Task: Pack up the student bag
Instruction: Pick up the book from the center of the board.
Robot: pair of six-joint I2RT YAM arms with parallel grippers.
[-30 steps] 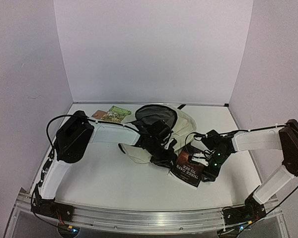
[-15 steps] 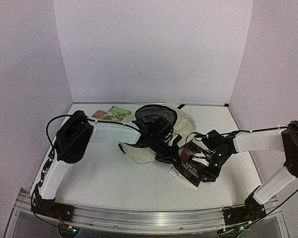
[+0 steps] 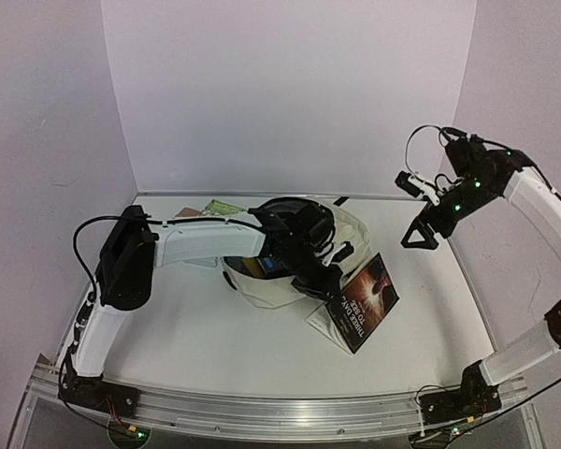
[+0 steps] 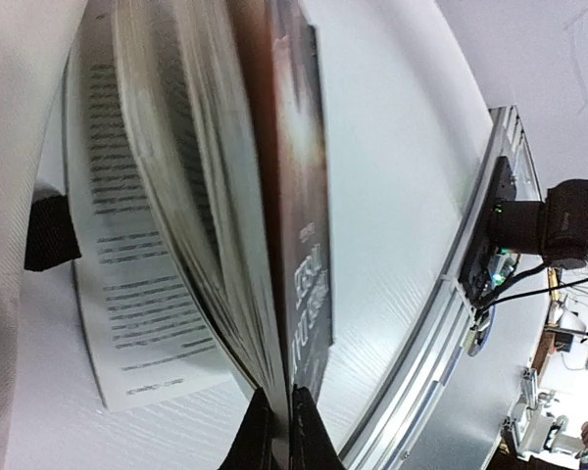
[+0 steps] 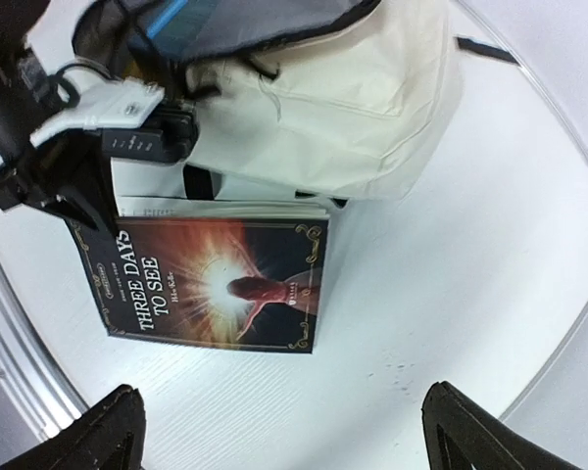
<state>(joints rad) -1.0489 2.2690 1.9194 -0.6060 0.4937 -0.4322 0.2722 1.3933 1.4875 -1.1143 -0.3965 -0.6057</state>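
1. left gripper (image 4: 277, 401) pinches just the book's (image 3: 363, 301) edge; the fanned pages could slip out.
2. right gripper (image 5: 289, 436) is wide open, high above the book: no backup.
3. student bag (image 5: 353, 88) sits just behind the book; pages might snag.

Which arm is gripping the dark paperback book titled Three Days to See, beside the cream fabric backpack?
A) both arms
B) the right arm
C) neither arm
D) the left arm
D: the left arm's fingers pinch the cover edge of the dark paperback book, while the right arm's fingers hang wide open high above it, touching nothing.
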